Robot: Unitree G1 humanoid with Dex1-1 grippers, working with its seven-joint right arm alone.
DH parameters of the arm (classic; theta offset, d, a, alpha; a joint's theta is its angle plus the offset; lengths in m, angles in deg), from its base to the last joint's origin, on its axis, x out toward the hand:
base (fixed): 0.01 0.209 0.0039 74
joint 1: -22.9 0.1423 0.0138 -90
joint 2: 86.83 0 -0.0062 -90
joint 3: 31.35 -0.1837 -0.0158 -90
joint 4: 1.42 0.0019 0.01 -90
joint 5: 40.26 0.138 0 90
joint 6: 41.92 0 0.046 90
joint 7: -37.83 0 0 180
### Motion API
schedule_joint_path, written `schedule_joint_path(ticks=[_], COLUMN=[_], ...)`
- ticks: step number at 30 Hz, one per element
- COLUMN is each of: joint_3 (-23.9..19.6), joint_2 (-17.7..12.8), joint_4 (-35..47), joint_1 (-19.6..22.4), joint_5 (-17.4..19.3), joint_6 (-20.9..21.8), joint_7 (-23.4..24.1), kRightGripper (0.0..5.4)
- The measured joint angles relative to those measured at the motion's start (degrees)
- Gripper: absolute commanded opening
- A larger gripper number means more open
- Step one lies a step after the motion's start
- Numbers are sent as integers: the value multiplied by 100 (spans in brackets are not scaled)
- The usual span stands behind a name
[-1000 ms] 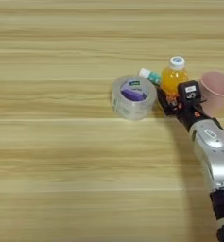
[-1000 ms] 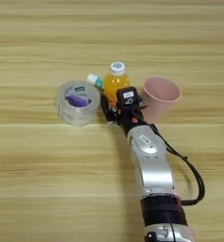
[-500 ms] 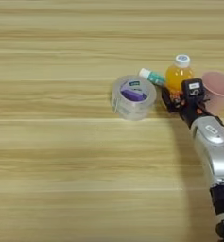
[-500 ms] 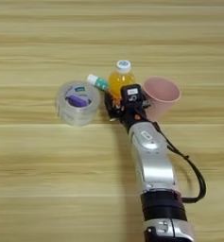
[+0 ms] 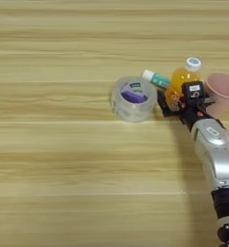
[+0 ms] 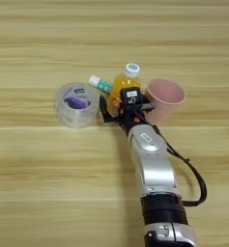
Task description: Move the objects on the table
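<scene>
An orange-juice bottle [image 6: 123, 87] with a white cap stands leaning a little right on the table [image 6: 43, 183]. My right gripper [image 6: 121, 107] is opening around its lower part, one black finger [image 6: 105, 112] on its left and one on its right. A white-and-teal tube [image 6: 100, 83] lies just left of the bottle, behind a clear tape roll [image 6: 77, 103] with a purple label. The pink cup [image 6: 165, 99] stands right next to the bottle and gripper on the right. The bottle's base is hidden by the gripper.
My silver forearm [image 6: 152, 169] runs from the bottom edge up to the gripper, with a black cable [image 6: 195, 178] looping on its right. All four objects crowd together in the upper right part of the wooden top.
The bottle's cap has shifted to the right, so the bottle now leans toward the cup. The gripper has opened wider. The tape roll has shifted slightly left; tube and cup have stayed put.
</scene>
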Motion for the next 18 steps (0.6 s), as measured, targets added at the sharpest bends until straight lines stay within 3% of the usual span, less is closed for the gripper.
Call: schedule_joint_path(ticks=[9,18], joint_3=[-2,37], joint_2=[23,37], joint_4=[151,676], joint_1=[-77,-430], joint_5=[24,78], joint_6=[-73,-283], joint_7=[-22,-60], kRightGripper=[537,537])
